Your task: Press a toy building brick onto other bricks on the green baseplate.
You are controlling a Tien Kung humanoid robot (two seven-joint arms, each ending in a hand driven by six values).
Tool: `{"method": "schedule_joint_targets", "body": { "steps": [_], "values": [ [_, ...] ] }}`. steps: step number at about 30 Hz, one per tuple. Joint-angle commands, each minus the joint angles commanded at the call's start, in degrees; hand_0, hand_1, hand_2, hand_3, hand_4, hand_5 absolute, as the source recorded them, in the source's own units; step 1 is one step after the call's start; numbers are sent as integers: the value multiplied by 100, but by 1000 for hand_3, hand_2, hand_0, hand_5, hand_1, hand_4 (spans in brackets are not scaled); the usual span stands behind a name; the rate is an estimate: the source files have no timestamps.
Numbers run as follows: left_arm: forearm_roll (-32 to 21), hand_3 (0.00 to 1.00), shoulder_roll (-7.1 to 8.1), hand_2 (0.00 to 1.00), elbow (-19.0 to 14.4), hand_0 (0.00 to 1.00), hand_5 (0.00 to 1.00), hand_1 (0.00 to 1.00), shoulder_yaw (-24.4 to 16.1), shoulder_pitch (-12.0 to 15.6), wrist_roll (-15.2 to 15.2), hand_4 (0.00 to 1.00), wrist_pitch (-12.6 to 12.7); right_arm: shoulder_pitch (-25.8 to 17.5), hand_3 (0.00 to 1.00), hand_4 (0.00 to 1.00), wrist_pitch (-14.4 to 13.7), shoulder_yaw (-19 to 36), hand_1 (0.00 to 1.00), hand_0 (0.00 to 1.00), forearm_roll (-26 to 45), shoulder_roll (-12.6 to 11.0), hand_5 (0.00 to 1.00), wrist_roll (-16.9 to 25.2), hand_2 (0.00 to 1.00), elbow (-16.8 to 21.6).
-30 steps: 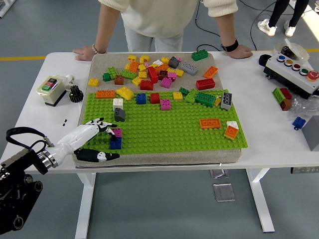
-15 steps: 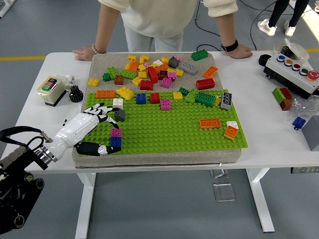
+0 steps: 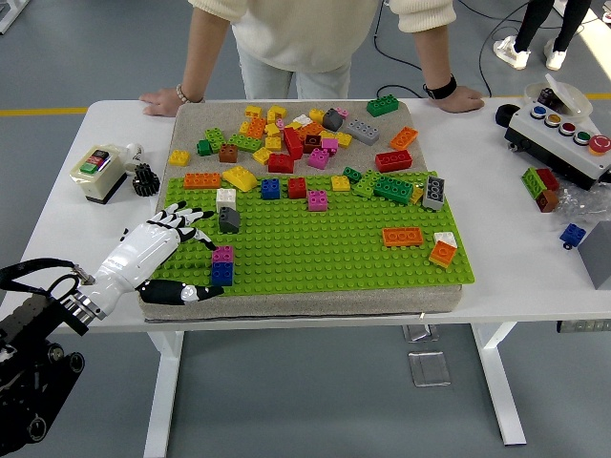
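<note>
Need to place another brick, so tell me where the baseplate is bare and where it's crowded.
Bare: the middle of the baseplate, between the pink-on-blue stack and the orange brick, and the near strip along its front edge. Crowded: the far edge and the loose pile behind it. The left hand covers the near-left corner.

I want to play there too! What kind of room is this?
Probably a robot lab or workshop, not a playroom. A robot hand reaches over a green baseplate of toy bricks, a box with coloured push buttons sits on the white table, and the grey floor has cables and yellow line tape.
</note>
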Motion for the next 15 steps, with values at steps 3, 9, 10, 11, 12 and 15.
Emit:
{"method": "schedule_joint_targets", "body": {
  "steps": [3, 9, 10, 11, 12, 15],
  "values": [
    [0, 601, 32, 941, 79, 998, 718, 973, 91, 35, 0, 998, 172, -3, 589, 916, -5, -11, 658, 733, 1, 5, 498, -6, 706, 0],
    [0, 600, 56, 939, 2, 998, 721, 973, 193, 162, 0, 998, 264, -11, 591, 916, -8, -15, 657, 734, -2, 6, 499, -18, 706, 0],
    [0, 600, 55, 939, -14, 998, 721, 973, 200, 172, 0, 998, 269, -12, 591, 916, -8, -15, 657, 734, -3, 6, 499, -18, 706, 0],
    [0, 600, 48, 939, -34, 998, 721, 973, 222, 178, 0, 998, 273, -10, 591, 916, -7, -16, 657, 734, -7, 6, 499, -22, 706, 0],
    [0, 600, 40, 939, -41, 998, 721, 973, 232, 180, 0, 998, 275, -9, 591, 916, -6, -19, 657, 734, -6, 7, 499, -21, 706, 0],
    [0, 600, 18, 930, -28, 998, 720, 969, 248, 180, 0, 998, 269, -1, 591, 916, -10, -22, 658, 735, -10, 9, 499, -21, 706, 0]
  ]
}}
